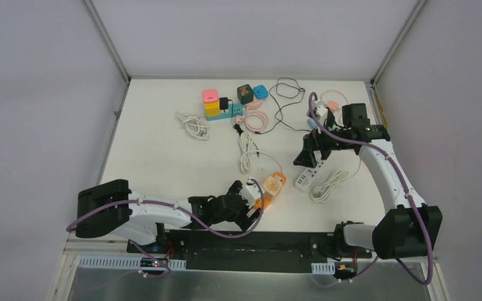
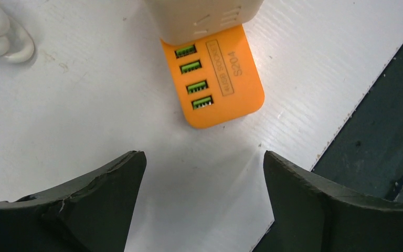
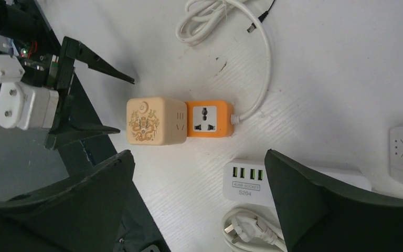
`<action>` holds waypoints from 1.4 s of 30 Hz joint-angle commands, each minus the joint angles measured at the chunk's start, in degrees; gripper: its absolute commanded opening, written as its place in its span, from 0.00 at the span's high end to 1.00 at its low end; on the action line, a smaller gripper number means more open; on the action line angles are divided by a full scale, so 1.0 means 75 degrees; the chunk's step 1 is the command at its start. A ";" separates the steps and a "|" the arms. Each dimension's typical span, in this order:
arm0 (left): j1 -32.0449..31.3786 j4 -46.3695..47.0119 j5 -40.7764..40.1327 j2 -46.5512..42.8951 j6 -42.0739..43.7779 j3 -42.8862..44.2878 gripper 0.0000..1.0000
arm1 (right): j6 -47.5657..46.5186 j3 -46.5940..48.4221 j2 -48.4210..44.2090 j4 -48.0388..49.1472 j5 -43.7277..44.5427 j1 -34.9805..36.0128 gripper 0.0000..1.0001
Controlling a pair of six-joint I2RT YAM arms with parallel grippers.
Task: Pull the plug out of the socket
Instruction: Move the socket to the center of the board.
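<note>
At the near left, the left gripper [image 2: 204, 160] stands released, its fingers spread and nothing between them, pointed at the work just to its right. There the beige plug [image 3: 155, 121], a cube with a dragon motif, sits on the middle of the orange socket [image 3: 209, 118]. The two are touching, with no gap that I can make out. A white cord [image 3: 262, 68] trails from the socket's far end across the table [image 1: 163, 144].

Further right lies a white power strip [image 3: 244, 181], and over it hangs the right gripper [image 3: 199, 155], also wide open and empty.

To my eye the pull is not done. The plug looks seated, neither gripper has hold of it or the socket, and both the grasp and the separation are left.
</note>
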 commanded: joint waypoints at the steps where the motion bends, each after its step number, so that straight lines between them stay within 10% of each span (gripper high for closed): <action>1: 0.0003 0.0755 0.0424 -0.0578 0.0341 -0.0582 0.13 | -0.1722 0.0246 0.0041 -0.0923 -0.0503 0.0217 0.00; 9: 0.0003 0.3574 0.0393 -0.0309 0.1675 -0.1618 0.11 | -0.6249 -0.0025 -0.0059 -0.2354 -0.0638 0.1345 0.00; 18: 0.0002 0.5116 -0.0545 0.0129 0.1288 -0.1840 0.03 | -0.3885 -0.1034 -0.0652 -0.0537 -0.0324 0.1978 0.00; 26: 0.0003 0.5408 -0.1646 -0.0561 0.1004 -0.2143 0.01 | -0.4309 -0.1277 -0.0878 -0.0507 -0.0143 0.2070 0.00; 31: 0.0003 0.3740 -0.1061 -0.1734 0.1533 -0.1861 0.01 | -0.4031 -0.1263 -0.0814 -0.0290 0.0124 0.2330 0.00; 42: -0.0043 0.4401 0.0244 -0.1057 0.1901 -0.1858 0.04 | -0.5655 -0.1069 -0.0764 -0.0923 0.0185 0.2556 0.00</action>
